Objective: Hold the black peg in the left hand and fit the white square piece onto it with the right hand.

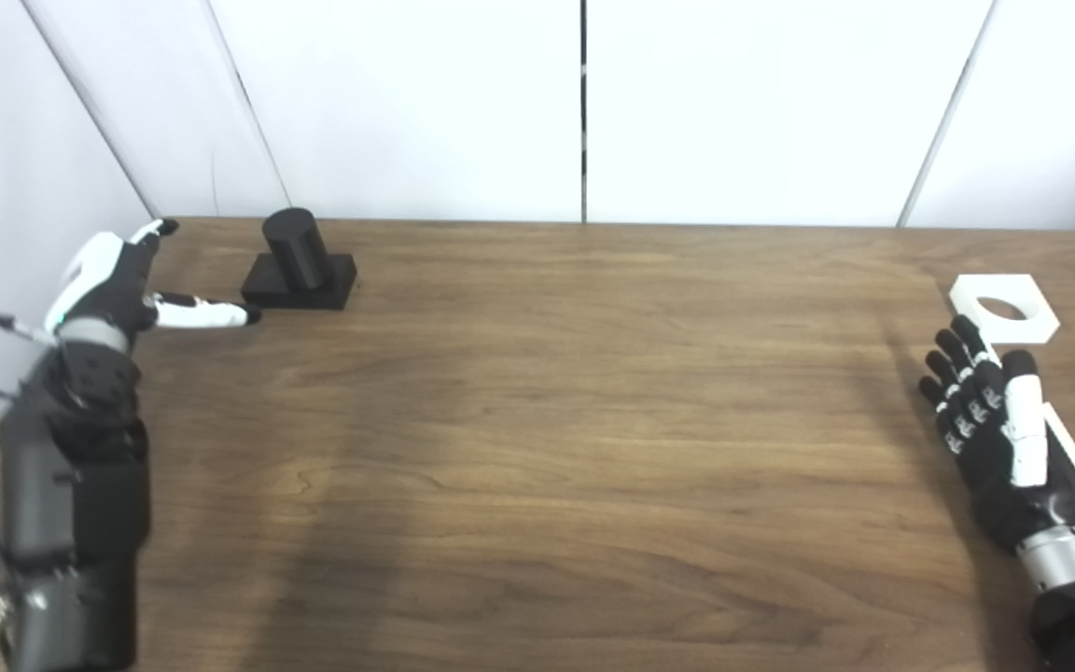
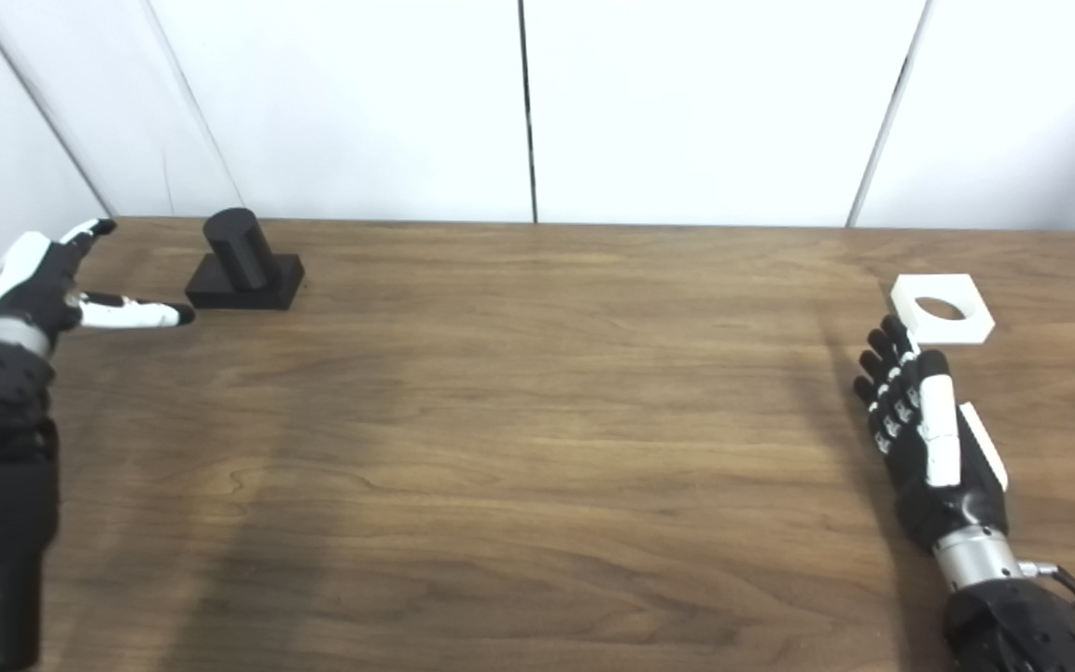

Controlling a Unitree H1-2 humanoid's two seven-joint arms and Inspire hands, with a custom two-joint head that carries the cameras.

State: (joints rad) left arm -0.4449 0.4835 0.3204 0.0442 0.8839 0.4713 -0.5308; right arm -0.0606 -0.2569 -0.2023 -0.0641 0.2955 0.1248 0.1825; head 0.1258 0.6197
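Both my hands empty, parts untouched on the wooden table (image 1: 537, 420).

Left eye view: my left hand (image 1: 118, 285), fingers spread, sits beside the black peg (image 1: 300, 266) near the far-left corner. Right eye view: my right hand (image 2: 920, 429), fingers extended, nearly touches the white square piece (image 2: 942, 309) by the right edge.

A lab test booth (plain white panels (image 1: 584, 103), wooden table (image 1: 537, 448)).

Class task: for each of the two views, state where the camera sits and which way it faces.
Left eye view: on the head, looking down and forward at the table; left hand and right hand show.
Right eye view: beside it, slightly rightward; same hands.
Shared: black peg far left, white square piece far right.
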